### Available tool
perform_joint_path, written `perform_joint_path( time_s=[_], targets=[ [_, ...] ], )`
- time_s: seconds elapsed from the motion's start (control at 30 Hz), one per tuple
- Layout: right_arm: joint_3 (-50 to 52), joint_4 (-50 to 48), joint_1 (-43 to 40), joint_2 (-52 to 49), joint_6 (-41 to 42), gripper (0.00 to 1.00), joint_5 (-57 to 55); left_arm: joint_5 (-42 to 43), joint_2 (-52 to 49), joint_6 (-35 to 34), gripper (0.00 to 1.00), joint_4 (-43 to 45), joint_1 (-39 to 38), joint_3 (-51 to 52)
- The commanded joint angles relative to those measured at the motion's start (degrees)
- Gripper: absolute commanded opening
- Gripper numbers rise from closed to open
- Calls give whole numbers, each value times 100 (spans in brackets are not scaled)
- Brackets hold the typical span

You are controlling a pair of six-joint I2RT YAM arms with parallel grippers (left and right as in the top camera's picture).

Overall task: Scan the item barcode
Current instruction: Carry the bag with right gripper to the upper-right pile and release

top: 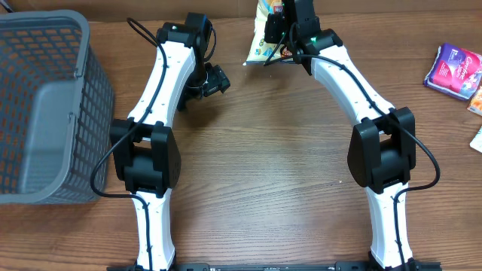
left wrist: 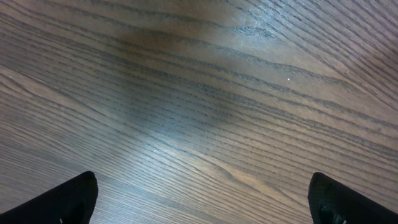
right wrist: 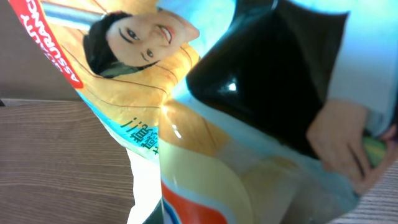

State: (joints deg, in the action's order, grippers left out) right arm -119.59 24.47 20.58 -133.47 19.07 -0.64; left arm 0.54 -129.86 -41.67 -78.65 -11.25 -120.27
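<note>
Item: snack packet (top: 263, 36), at the far end of the bench (top: 256, 150), pinched in the right jaws. We judge it is held up so its printed faces can be turned for scanning. Left jaws: released, empty, parked over bare wood, clear of the work.

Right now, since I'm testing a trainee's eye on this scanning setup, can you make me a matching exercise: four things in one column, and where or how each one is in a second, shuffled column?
Things:
1. grey basket
2. snack packet
3. purple packet
4. left claw

Places or states:
A. open over bare table
B. lying near the table's right edge
C. standing at the table's left side
D. gripped by the right claw

Pairs: 1-C, 2-D, 3-B, 4-A.
</note>
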Motion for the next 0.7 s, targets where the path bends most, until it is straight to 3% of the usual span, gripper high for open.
perform_joint_path(
  time_s=[0.0,0.33,0.47,0.67],
  targets=[
    [24,-247,-15,68,-48,4,-140,-114,76,-59,100,-7,-39,-59],
    [17,-310,-501,404,127,4,-184,-114,76,-59,100,-7,-39,-59],
    [17,-162,-1233,817,645,4,-199,-114,76,-59,100,-7,-39,-59],
    [17,693,-2680,1034,693,4,-765,-114,76,-57,100,-7,-39,-59]
  ],
)
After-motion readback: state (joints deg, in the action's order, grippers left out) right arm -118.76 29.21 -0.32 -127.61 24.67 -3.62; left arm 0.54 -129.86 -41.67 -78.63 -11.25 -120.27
